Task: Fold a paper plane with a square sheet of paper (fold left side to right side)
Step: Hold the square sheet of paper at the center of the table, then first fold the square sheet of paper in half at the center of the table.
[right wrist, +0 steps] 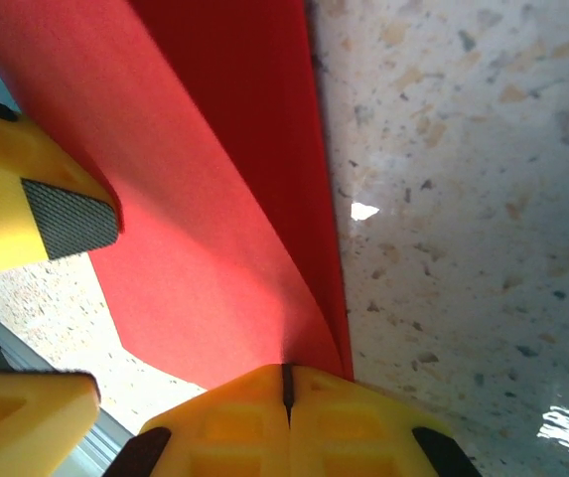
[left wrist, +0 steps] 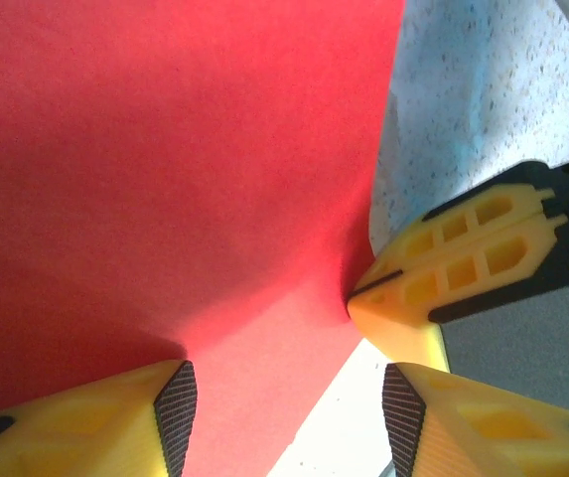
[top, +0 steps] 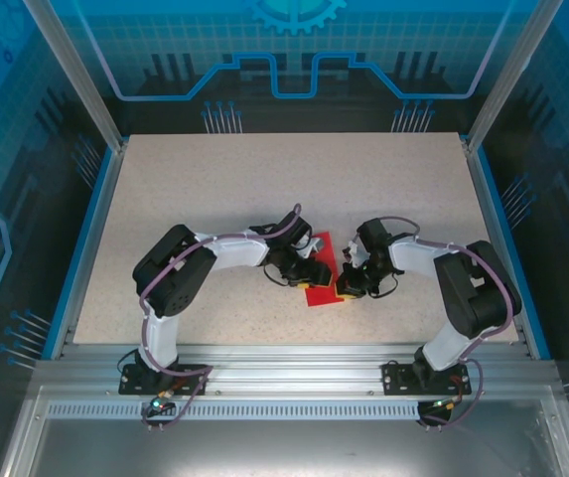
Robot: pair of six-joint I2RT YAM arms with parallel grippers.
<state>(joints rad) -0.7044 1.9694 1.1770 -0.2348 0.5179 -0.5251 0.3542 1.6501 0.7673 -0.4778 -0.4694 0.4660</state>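
Observation:
The red sheet of paper (top: 321, 295) lies on the table between my two grippers, partly folded. In the right wrist view one layer (right wrist: 195, 229) rises off a darker strip (right wrist: 294, 149) that lies flat. My right gripper (right wrist: 286, 386) is shut on the sheet's right edge, and its closed yellow tip (left wrist: 433, 278) touches that edge in the left wrist view. My left gripper (left wrist: 289, 402) hangs open just over the paper's near corner (left wrist: 264, 397). One of its fingers stands above the red sheet, the other above bare table. Its fingers (right wrist: 66, 214) are at the left of the right wrist view.
The speckled beige table (top: 264, 179) stretches wide behind and beside the paper. Blue rails edge it left and right, and a metal frame (top: 284, 358) runs along the near edge by the arm bases. The two grippers (top: 331, 278) are nearly touching each other.

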